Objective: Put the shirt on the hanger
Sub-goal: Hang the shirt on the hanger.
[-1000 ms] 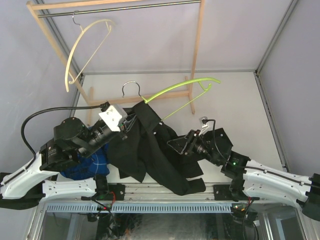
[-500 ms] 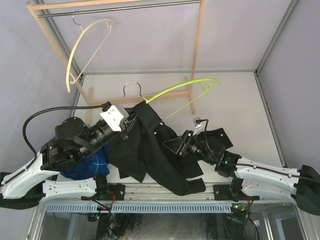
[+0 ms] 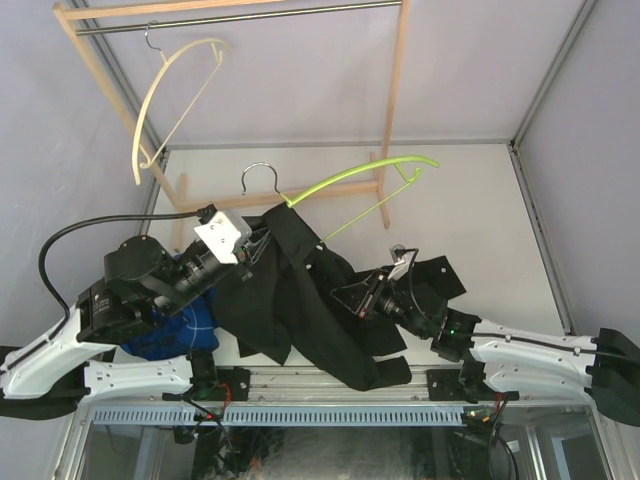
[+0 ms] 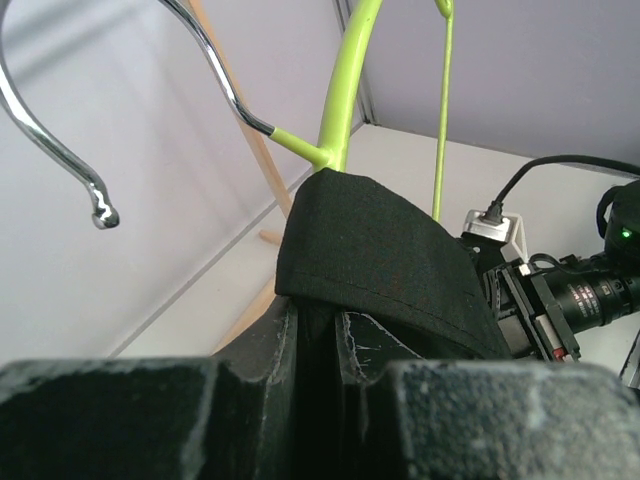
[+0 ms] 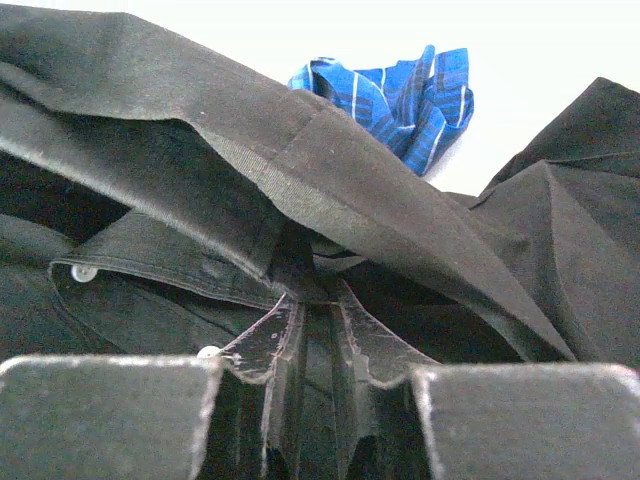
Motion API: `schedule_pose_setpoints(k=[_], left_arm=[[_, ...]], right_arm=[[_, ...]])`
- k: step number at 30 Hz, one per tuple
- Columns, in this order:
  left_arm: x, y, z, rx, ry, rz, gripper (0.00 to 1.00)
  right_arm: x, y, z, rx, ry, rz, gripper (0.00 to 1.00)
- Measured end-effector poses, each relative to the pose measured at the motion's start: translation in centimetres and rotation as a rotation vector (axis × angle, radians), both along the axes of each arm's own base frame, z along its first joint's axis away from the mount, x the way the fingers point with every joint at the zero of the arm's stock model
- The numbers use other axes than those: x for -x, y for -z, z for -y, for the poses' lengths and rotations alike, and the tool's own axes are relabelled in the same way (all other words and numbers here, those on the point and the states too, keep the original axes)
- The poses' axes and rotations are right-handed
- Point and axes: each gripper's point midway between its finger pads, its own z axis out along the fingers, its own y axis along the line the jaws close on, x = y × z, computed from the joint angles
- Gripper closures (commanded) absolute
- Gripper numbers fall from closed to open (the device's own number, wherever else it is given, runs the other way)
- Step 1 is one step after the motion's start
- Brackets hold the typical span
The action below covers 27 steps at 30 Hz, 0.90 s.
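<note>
Right gripper (image 5: 312, 330) sinking slightly toward 6 o'clock, newly pinched on black shirt (image 3: 300, 310) front, left gripper (image 4: 318, 335) clamping shirt shoulder draped over lime-green hanger (image 3: 350, 178), free arm reaching toward 2 o'clock

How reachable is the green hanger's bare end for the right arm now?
Probably not yet: the right gripper is shut on the shirt, though nothing seems to block the way to the hanger.

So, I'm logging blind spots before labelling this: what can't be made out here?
- The hanger's near arm: covered by the shirt, top and left wrist views.
- What the left gripper pinches under the cloth: hidden, left wrist.
- Blue plaid shirt: mostly behind the left arm, top view.
</note>
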Motion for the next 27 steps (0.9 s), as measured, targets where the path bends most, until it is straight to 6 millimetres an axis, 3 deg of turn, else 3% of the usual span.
schedule_pose_setpoints(k=[6, 15, 20, 27], left_arm=[[0.1, 0.0, -0.4, 0.002, -0.005, 0.0, 1.0], [0.2, -0.2, -0.9, 0.009, -0.009, 0.002, 1.0], [0.7, 0.0, -1.2, 0.002, 0.015, 0.002, 1.0], [1.3, 0.2, -1.0, -0.019, 0.059, 0.013, 1.0]], right_arm=[[-0.3, -1.2, 1.0, -0.04, 0.052, 0.024, 1.0], [-0.9, -2.6, 2.8, -0.042, 0.103, 0.085, 1.0], [-2.6, -4.4, 6.0, 0.017, 0.14, 0.174, 1.0], [-6.1, -11.2, 12.6, 0.094, 0.222, 0.312, 1.0]])
